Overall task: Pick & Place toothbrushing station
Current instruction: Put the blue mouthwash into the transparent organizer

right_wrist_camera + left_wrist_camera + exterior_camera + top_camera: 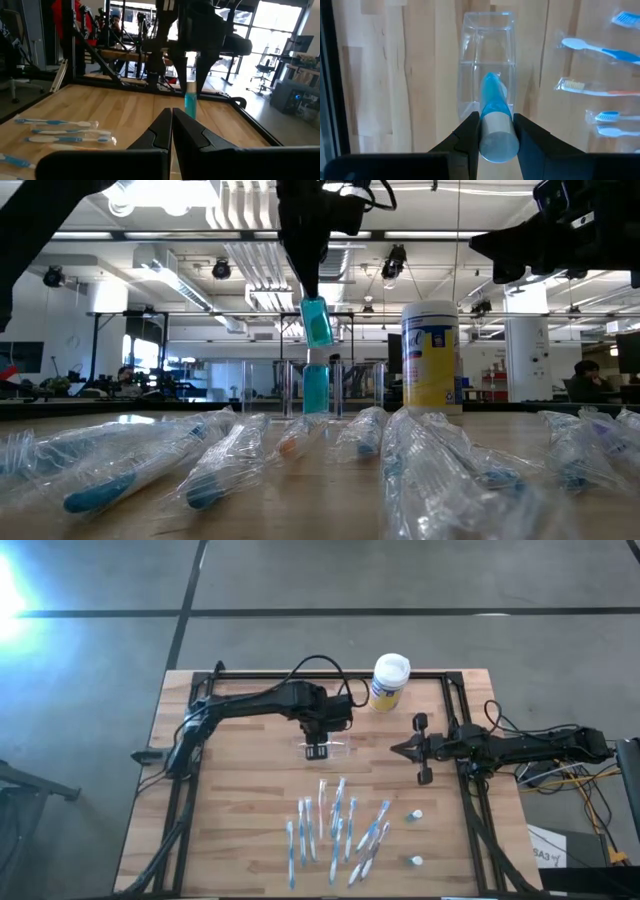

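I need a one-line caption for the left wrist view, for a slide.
Left gripper holds a blue tube upright above the clear plastic holder, packaged toothbrushes beside it.

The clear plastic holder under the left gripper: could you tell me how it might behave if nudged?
The clear plastic holder looks thin-walled, so probably light and apt to slide on the smooth wooden table. Sitting low and wide, it probably won't tip if the blue tube in the left gripper catches its rim.

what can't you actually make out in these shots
- Holder, high view: only a faint glassy outline under the left gripper; its compartments don't show.
- Blue tube, left wrist view: its lower end is in plain view above the holder, but how high it hangs over the base is unclear.
- Canister, low view: label print too small to read.
- Wrapped toothbrushes, low view: blurred, uncountable.
- Right gripper: idle, shut, its arm cut off by the low view's top edge.
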Robot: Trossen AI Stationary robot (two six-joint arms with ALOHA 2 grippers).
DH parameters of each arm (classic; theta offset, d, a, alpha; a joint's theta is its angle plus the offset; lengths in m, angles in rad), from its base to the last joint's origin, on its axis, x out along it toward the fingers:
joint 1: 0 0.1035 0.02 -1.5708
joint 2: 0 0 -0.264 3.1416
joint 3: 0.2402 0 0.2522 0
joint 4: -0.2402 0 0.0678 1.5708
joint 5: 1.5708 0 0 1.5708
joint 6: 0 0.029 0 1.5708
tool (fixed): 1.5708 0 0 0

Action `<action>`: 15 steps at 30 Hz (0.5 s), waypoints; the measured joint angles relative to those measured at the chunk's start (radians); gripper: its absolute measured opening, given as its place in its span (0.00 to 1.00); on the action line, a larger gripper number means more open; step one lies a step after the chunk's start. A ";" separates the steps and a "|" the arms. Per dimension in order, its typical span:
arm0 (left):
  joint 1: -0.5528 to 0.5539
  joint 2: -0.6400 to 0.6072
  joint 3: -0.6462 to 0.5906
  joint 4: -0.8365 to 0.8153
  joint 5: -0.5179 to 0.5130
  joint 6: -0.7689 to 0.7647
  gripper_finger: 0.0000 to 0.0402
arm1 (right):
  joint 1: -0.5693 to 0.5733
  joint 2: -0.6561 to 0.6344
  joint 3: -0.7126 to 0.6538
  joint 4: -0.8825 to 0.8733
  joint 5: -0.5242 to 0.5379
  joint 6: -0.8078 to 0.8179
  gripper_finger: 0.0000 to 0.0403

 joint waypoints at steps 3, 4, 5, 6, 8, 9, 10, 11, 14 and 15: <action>0.005 0.005 -0.004 -0.004 0.000 0.002 0.24 | 0.000 0.000 0.000 0.001 0.000 0.000 0.02; 0.007 0.006 -0.006 -0.001 -0.001 0.002 0.24 | 0.000 0.000 0.000 0.000 0.000 0.000 0.02; 0.009 0.007 -0.008 -0.001 -0.001 0.002 0.24 | 0.000 0.000 0.000 0.000 0.000 0.000 0.02; 0.011 0.007 -0.008 -0.001 -0.001 0.002 0.24 | 0.000 0.001 0.000 0.001 0.000 0.000 0.02; 0.015 0.008 -0.009 0.001 -0.001 0.004 0.24 | 0.000 0.001 0.000 0.000 0.000 0.000 0.02; 0.017 0.009 -0.010 0.000 -0.002 0.004 0.24 | 0.000 0.001 0.000 0.001 0.000 0.000 0.02; 0.017 0.009 -0.010 -0.002 -0.006 0.005 0.24 | 0.000 0.000 0.000 0.001 0.000 0.000 0.02; 0.018 0.010 -0.008 -0.001 -0.006 0.005 0.24 | 0.000 0.000 0.000 0.001 0.000 0.000 0.02; 0.017 0.010 -0.005 0.000 0.001 0.006 0.24 | 0.000 0.001 0.000 0.001 0.000 0.000 0.02; 0.016 0.010 -0.005 0.002 0.002 0.006 0.24 | 0.000 0.001 0.000 0.001 0.000 0.000 0.02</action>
